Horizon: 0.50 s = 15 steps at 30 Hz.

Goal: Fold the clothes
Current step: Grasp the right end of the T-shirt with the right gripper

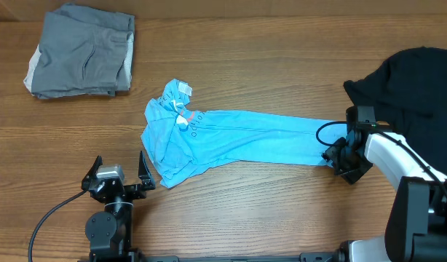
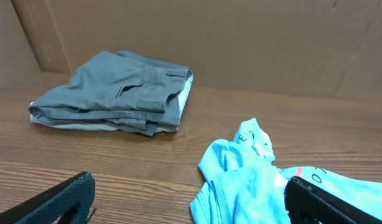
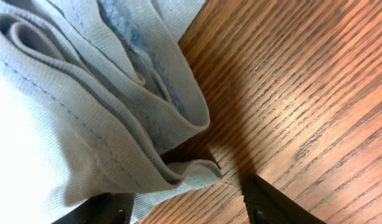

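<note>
Stretched along the table's (image 1: 282, 58) middle, light blue T-shirt (image 1: 238, 138), bunched near the front-left, other end toward the right edge; soft, light, limp, likely slippery; best pinched at the doubled hem (image 3: 178, 168); right gripper (image 1: 334, 154) parted astride that hem, not pinching; left gripper (image 1: 119, 175) gaping, empty

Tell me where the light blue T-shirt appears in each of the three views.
Overhead: the light blue T-shirt lies stretched across the centre.
Left wrist: the T-shirt sits bunched at lower right.
Right wrist: the T-shirt, in folds, fills the left half.
Shared landmark: the wooden table under it.
</note>
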{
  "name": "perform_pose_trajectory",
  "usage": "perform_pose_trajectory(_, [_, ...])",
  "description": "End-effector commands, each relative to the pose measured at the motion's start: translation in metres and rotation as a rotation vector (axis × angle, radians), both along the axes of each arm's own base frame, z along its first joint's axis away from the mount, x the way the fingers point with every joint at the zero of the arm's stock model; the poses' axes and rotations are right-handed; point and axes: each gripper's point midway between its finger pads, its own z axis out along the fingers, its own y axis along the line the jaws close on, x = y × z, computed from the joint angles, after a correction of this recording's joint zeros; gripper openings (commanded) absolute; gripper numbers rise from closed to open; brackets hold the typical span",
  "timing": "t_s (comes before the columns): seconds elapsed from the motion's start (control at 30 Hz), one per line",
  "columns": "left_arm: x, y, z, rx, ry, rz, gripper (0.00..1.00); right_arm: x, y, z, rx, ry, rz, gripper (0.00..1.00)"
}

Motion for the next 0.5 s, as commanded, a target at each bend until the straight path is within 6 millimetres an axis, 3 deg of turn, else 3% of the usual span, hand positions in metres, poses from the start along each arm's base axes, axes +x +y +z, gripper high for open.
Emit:
perform_pose_trajectory(0.0, [-0.0003, 0.0000, 0.0014, 0.008, -0.009, 0.002, 1.00, -0.0068, -0.0075, -0.0079, -0.032, 0.014, -0.016, 0.55])
perform_pose_trajectory(0.17, [-0.0003, 0.0000, 0.0014, 0.008, -0.009, 0.002, 1.00, -0.0044, -0.0078, -0.0078, -0.033, 0.004, -0.017, 0.29])
perform_pose_trajectory(0.3, [-0.0003, 0.0000, 0.0014, 0.008, -0.009, 0.002, 1.00, -0.0041, -0.0079, -0.0076, -0.034, 0.003, -0.017, 0.18])
perform_pose_trajectory(0.37, [-0.0003, 0.0000, 0.0014, 0.008, -0.009, 0.002, 1.00, -0.0033, -0.0080, -0.0062, -0.034, 0.001, -0.017, 0.04])
perform_pose_trajectory(0.47, [-0.0003, 0.0000, 0.0014, 0.008, -0.009, 0.002, 1.00, -0.0030, -0.0081, 0.0006, -0.035, -0.012, -0.034, 0.04])
